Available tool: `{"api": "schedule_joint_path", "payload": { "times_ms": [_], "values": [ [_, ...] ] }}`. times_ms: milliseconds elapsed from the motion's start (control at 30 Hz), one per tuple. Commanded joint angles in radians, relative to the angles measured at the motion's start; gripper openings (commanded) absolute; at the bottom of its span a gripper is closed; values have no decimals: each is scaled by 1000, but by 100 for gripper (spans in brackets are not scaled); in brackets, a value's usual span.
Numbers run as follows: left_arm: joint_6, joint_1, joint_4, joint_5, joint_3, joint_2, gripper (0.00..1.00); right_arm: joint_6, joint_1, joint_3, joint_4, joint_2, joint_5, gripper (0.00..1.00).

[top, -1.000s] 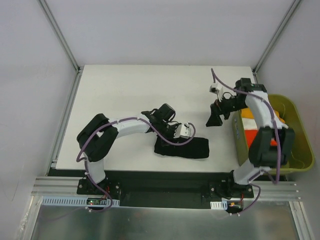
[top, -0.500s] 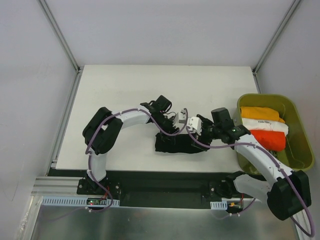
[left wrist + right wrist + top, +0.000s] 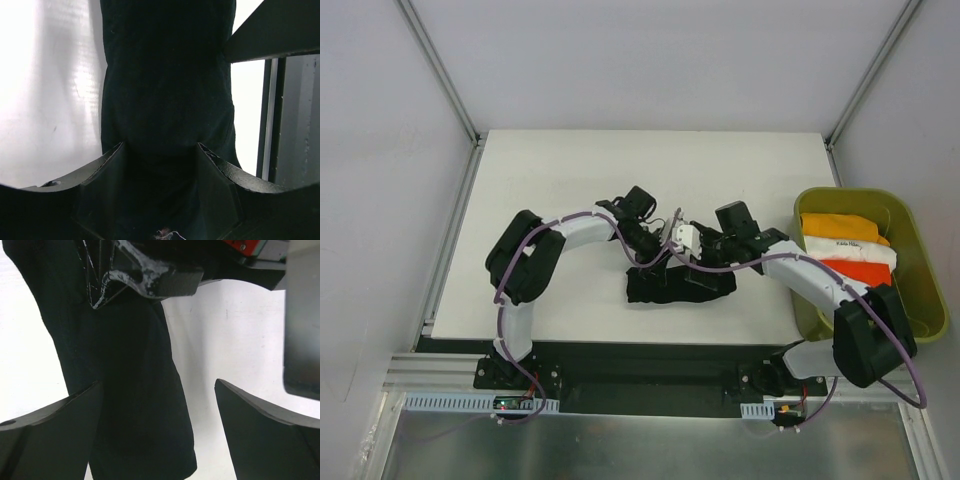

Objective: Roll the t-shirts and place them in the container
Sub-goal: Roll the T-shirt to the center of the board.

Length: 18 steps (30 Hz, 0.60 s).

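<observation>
black t-shirt [image 3: 165, 100] between left jaws

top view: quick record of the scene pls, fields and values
black shirt: bunched roll on the table, near its front edge
left gripper: part open, the black shirt between its jaws
right gripper: open, cloth between its fingers, not gripped
bin: off the table's right side
in bin: orange shirt, white shirt, red-orange shirt
</observation>
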Motion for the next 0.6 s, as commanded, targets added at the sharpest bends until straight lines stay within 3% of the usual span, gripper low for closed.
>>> {"api": "schedule_joint_path", "payload": {
  "times_ms": [0, 133, 267, 567],
  "values": [
    [3, -26, -13, 55, 34, 4, 54, -73, 42, 63, -62, 69, -88, 96],
    [-9, -16, -13, 74, 34, 2, 54, -96, 55, 83, -112, 97, -123, 96],
    [-6, -10, -13, 86, 30, -12, 56, -19, 40, 80, -93, 48, -82, 96],
    [-53, -3, -13, 131, 51, -33, 61, -86, 7, 14, -188, -210, -76, 96]
  ]
}}
